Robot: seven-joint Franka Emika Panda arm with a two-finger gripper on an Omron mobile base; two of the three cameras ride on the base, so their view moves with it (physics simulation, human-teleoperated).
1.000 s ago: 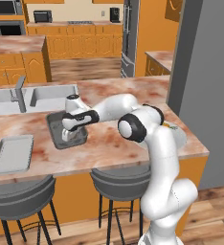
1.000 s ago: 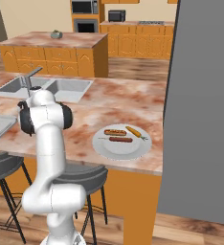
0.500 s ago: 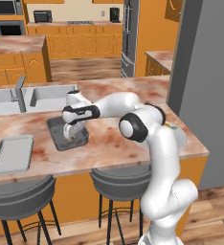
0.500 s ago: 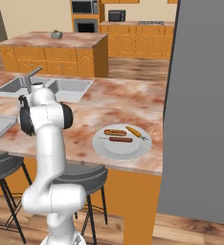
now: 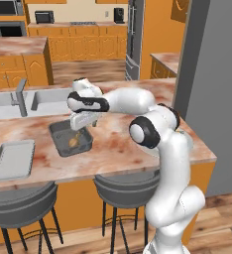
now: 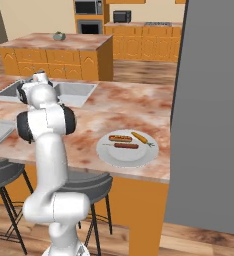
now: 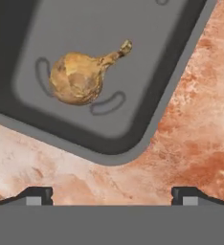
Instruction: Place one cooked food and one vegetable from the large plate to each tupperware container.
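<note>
While hovering above the dark-grey tub (image 5: 71,140), gripper (image 7: 112,194) spread wide with nothing between the 2 fingertips (image 7: 36,195), both standing well apart over bare marble counter (image 7: 200,139) just outside the tub's rim. Inside the tub, 1 golden-brown onion (image 7: 78,79), lying on the floor with its stem pointing toward the wall; seen also as a small orange spot in the left base view (image 5: 74,141). Left of the tub, near the counter's front edge, the light-grey flat tray (image 5: 13,159). Far to the right on the same counter, the large plate (image 6: 127,148), carrying 2 sausages (image 6: 121,138) side by side and 1 carrot (image 6: 139,137) beside them.
</note>
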